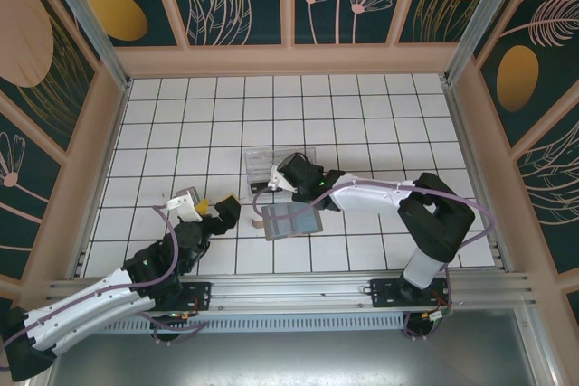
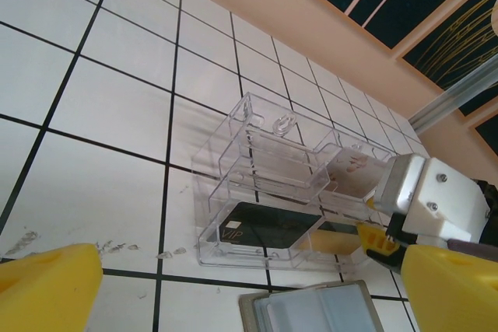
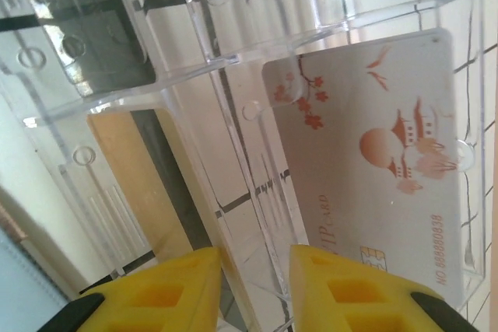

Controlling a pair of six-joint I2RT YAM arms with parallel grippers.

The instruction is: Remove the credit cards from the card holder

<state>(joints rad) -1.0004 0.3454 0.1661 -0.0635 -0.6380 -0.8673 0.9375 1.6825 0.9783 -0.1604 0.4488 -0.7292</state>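
Credit cards [image 3: 366, 161] lie in the clear tray [image 2: 257, 114]. Right gripper [image 3: 255, 263] fingers stand slightly parted; left gripper [image 2: 249, 270] fingers spread wide.

Hard, glass-clear plastic with a glossy finish forms the tray [image 2: 264, 126], set on a table [image 2: 101, 99] of smooth, shiny white tiles and dark matt joints. Inside the tray, the black card [image 2: 264, 227] has a satin plastic sheen, while the pale card [image 3: 366, 153] is smooth plastic printed in reddish ink, with a gold metallic chip. Just beside the tray, the card holder [image 2: 311, 315] shows matt grey edging around a smoother blue-grey panel. At the tray's wall, the right hand [image 3: 253, 274] has fingers [image 3: 156, 297] of matt, faintly grainy yellow plastic.
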